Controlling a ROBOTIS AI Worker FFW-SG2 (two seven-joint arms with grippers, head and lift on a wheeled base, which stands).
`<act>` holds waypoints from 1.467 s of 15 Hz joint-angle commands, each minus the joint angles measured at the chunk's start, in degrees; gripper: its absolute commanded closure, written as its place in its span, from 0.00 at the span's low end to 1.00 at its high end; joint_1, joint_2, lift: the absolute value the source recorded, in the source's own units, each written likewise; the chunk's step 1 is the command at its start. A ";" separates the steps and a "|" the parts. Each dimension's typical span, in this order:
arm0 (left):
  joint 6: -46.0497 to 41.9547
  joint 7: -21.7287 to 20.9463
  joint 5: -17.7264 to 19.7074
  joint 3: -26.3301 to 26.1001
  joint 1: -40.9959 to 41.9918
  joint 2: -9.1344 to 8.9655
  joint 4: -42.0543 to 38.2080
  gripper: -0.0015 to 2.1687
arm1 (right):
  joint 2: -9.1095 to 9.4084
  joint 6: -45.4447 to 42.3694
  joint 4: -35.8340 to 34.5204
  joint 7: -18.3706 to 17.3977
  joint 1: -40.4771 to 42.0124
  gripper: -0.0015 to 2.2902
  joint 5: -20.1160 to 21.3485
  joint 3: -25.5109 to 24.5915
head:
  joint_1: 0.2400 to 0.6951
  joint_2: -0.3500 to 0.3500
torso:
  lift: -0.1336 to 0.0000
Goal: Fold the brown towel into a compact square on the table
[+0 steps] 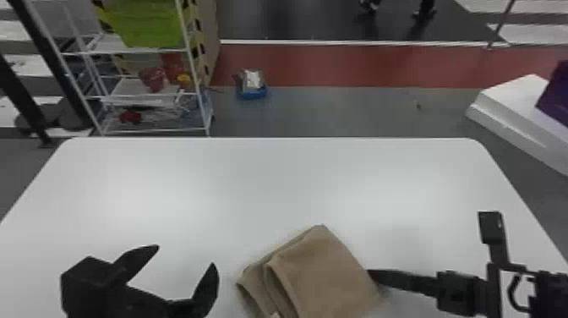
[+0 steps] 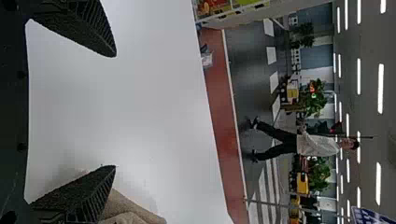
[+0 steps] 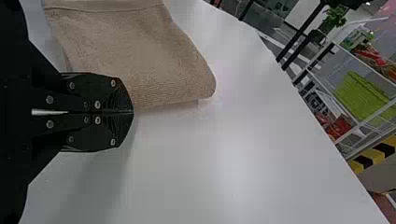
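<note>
The brown towel [image 1: 325,270] lies folded in layers near the table's front edge, a corner pointing away and stacked folds on its left side. Left of it, the left gripper [image 1: 186,256] stands open with nothing between its fingers. At the towel's right edge is the right gripper [image 1: 368,272], its fingertips together. In the left wrist view, the left gripper [image 2: 115,111] is spread wide, and part of the towel [image 2: 128,210] shows beside one finger. In the right wrist view, the right gripper [image 3: 132,112] is closed, overlapping the border of the towel [image 3: 135,56]; no cloth is visible between its fingers.
The white table [image 1: 270,182] extends beyond the towel to its far edge. Behind it on the left stands a wire shelf [image 1: 148,95] with a green bin [image 1: 148,25]. A white block-like surface [image 1: 520,110] stands past the right side.
</note>
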 commanded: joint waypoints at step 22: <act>0.35 -0.85 1.31 0.26 -2.14 -0.18 2.16 0.01 | 0.75 6.65 -11.35 -4.01 -0.61 0.88 2.34 5.57 | 1.00 0.69 | 0.07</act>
